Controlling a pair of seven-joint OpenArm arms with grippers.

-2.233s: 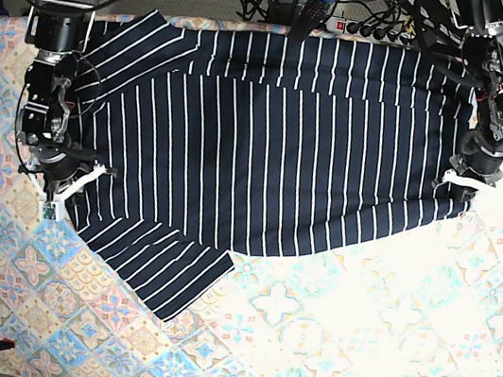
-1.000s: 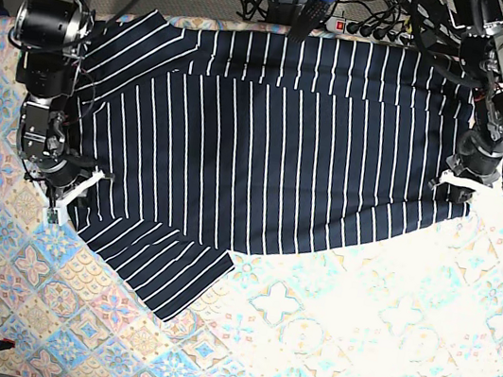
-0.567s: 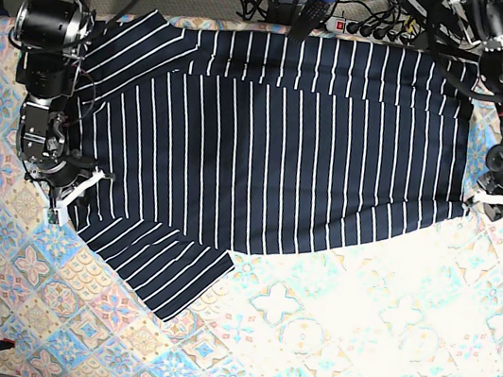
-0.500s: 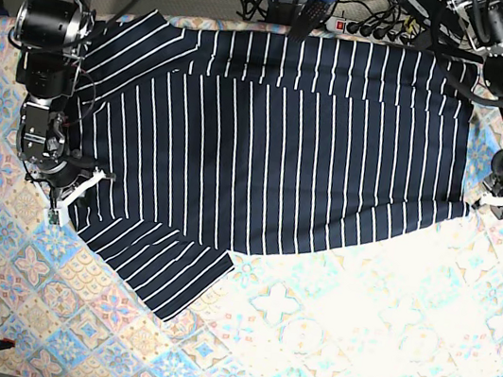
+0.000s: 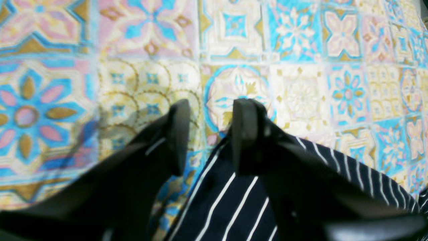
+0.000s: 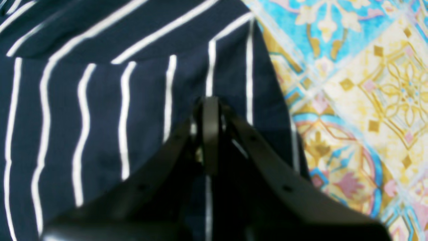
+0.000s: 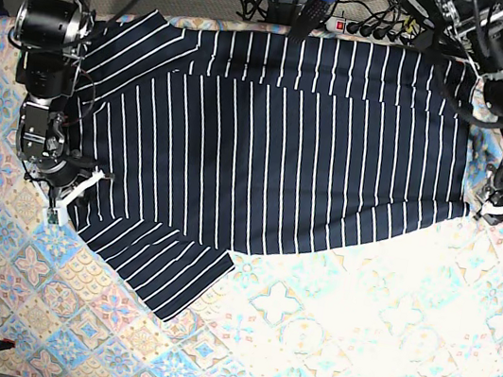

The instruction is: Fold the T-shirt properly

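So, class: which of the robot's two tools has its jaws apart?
The left tool: a clear gap shows between its jaws beside the T-shirt's corner. The right tool is closed on the fabric.

T-shirt [image 7: 277,145]: soft matt knit cloth. Tablecloth [image 7: 352,338]: matt printed fabric. Claw fingers [image 5: 177,134]: smooth black plastic.

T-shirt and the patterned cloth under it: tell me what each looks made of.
T-shirt: soft, thin matte fabric, probably a knit; it lies limp and its white stripes waver in the right wrist view. Patterned cloth: flat printed textile, pastel tile motifs, matte; fibre cannot be told.
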